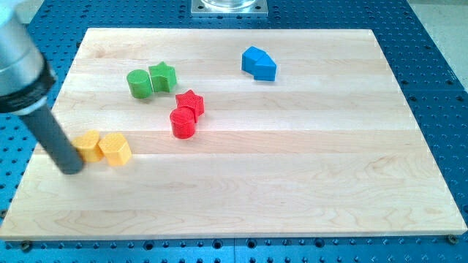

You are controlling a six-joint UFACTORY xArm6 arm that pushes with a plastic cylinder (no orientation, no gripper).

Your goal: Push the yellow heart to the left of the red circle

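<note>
So far the job looks barely under way. At the view's left, the arm's dark rod slants down to the board, and its tip (73,169) rests on the wood touching or just beside the left edge of an orange-yellow block (88,145), whose shape is partly hidden by the rod; it may be the yellow heart, though that cannot be told for sure. The rod has nothing to open or close, so it holds nothing: it can only shove. Touching that block on its right is a second yellow block (115,149), angular, perhaps a hexagon. If the hidden one is the heart, this neighbour stands directly in its path toward the view's right.

Further right and a little higher sits the red circle (183,123), with a red star (190,102) touching it from above. The space just left of the circle is bare wood, so the goal spot is free, but the yellow pair remains well apart from it; nearly the whole push seems left to do.

Above that gap lie a green circle (139,83) and a green star (162,76), touching each other, clear of a straight rightward path. Two blue blocks sit far off toward the view's top, just right of centre, out of the way.
</note>
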